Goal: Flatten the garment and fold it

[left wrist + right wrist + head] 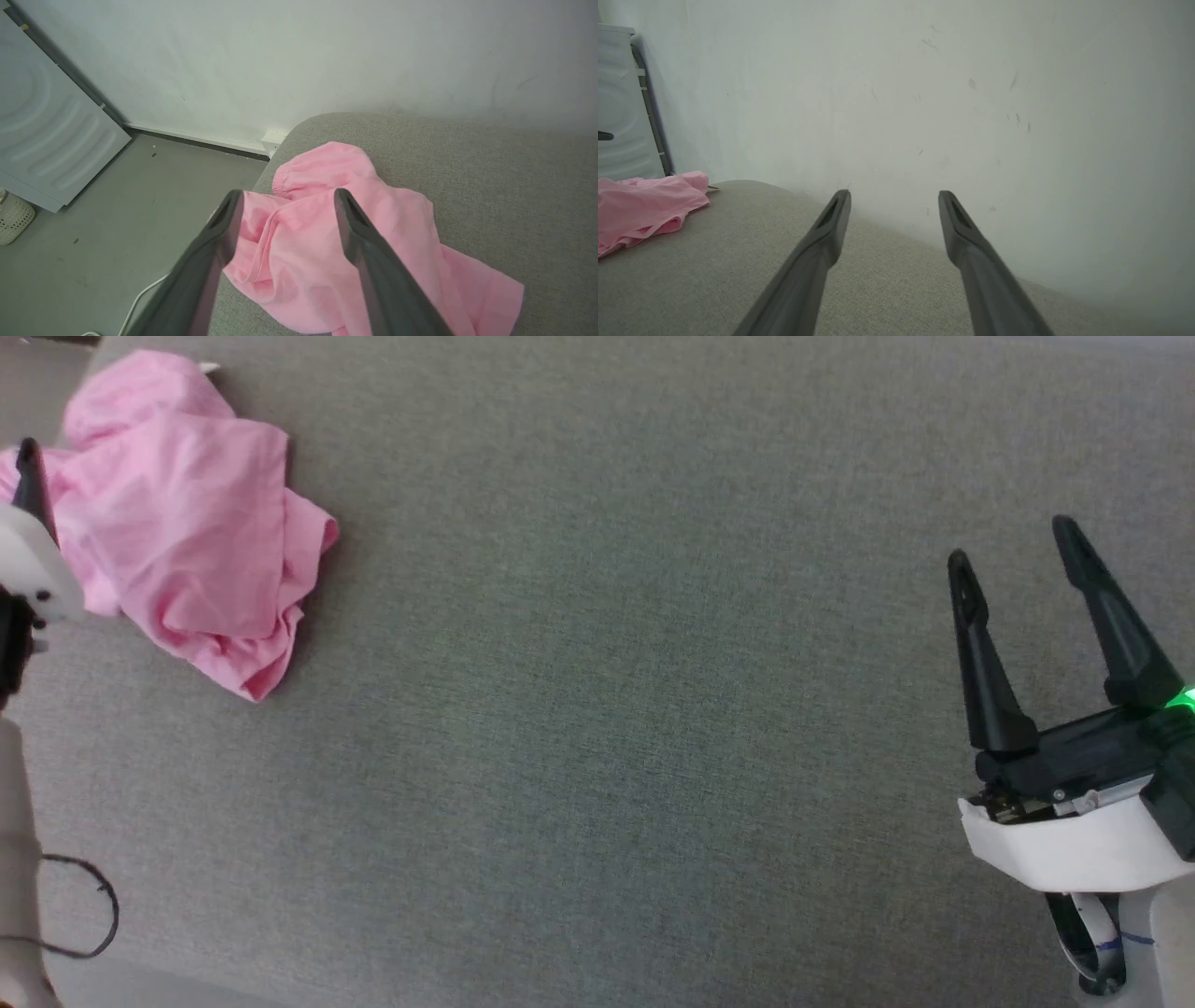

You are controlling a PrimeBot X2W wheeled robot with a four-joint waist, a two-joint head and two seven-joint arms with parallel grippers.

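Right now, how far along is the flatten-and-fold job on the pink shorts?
Done: nothing yet; the garment lies crumpled in a heap at the far left corner of the grey surface. In hand: the left gripper hovers open at the heap, nothing gripped; the right gripper is open over bare surface, well apart. Left: grasp, spread flat, then fold.
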